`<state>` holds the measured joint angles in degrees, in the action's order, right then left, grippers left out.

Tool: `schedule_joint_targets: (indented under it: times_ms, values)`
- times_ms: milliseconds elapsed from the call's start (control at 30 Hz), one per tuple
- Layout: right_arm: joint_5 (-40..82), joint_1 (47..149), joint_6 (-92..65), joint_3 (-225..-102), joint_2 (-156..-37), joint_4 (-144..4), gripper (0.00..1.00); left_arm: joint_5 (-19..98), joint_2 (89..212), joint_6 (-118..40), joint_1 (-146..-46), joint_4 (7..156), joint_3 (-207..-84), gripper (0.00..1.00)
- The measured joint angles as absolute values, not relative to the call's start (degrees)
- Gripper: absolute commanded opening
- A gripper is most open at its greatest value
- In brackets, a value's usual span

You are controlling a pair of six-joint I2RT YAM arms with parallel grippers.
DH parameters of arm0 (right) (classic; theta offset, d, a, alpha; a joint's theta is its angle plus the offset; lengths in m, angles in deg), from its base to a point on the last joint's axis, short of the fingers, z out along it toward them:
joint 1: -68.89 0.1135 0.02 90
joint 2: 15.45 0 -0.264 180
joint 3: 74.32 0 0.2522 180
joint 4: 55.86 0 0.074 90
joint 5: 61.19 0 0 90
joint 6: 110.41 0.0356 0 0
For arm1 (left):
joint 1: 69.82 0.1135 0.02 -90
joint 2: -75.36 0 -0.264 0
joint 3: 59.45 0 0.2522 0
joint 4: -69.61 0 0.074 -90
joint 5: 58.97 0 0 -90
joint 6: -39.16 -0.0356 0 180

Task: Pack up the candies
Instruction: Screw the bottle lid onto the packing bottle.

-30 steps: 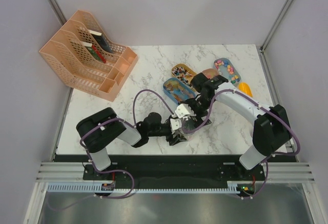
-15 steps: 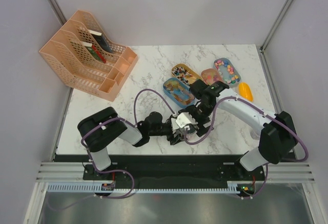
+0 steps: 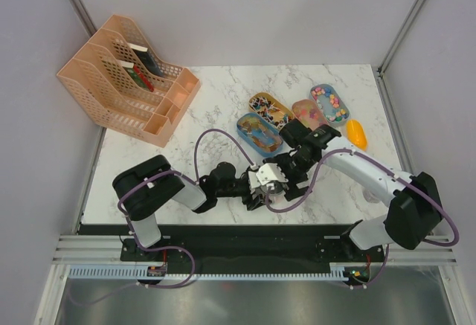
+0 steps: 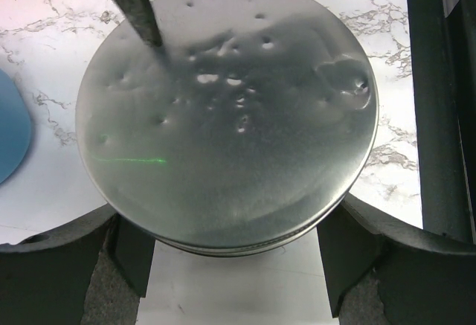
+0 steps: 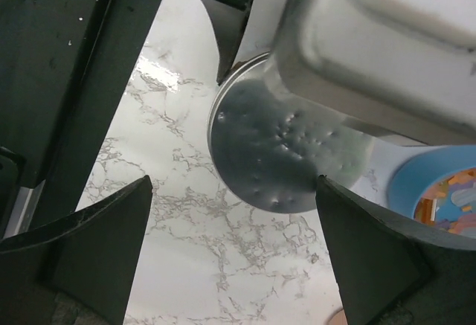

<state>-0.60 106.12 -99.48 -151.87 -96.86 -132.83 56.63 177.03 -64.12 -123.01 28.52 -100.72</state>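
Observation:
A round silver tin [image 4: 223, 109] with a dented lid stands on the marble table, and my left gripper [image 4: 229, 217] is shut on its near rim, one black finger on each side. In the top view the tin [image 3: 272, 184] is at the table's near middle. My right gripper [image 5: 234, 191] hangs open just above the tin [image 5: 282, 154], touching nothing; one of its fingers [image 4: 134, 5] shows over the lid's far edge. The candies [image 3: 331, 104] lie in oval trays at the back right, including a blue tray [image 3: 259, 131] and a dark-filled one [image 3: 265, 105].
A yellow-orange scoop [image 3: 356, 132] lies at the right beside the trays, with a pink tray [image 3: 304, 108] between them. A peach file organiser [image 3: 126, 79] fills the back left corner. The blue tray's rim [image 4: 11, 135] is close behind the tin.
The right arm's elbow has swung out to the right and nearer, bringing its open gripper sideways over the tin. The left arm and the tin have stayed still.

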Motion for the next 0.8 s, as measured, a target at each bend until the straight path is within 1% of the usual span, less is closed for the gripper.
schedule_joint_targets:
  times_ms: [233,433,667,800]
  values:
    - [0.34,106.12,-97.25,-155.79,-101.71,-130.33,0.98,56.63,177.14,-64.14,-123.05,28.58,-100.87,0.36]
    - [0.88,106.12,-96.83,-156.14,-104.11,-129.79,0.98,56.52,177.14,-64.16,-123.20,28.58,-100.89,0.36]
    - [2.19,106.18,-96.42,-156.31,-104.02,-130.31,0.98,56.50,177.14,-64.16,-123.20,28.69,-100.91,0.34]
    - [3.16,106.32,-95.37,-153.97,-100.64,-130.42,0.98,56.55,177.12,-64.18,-123.22,28.69,-100.94,0.34]
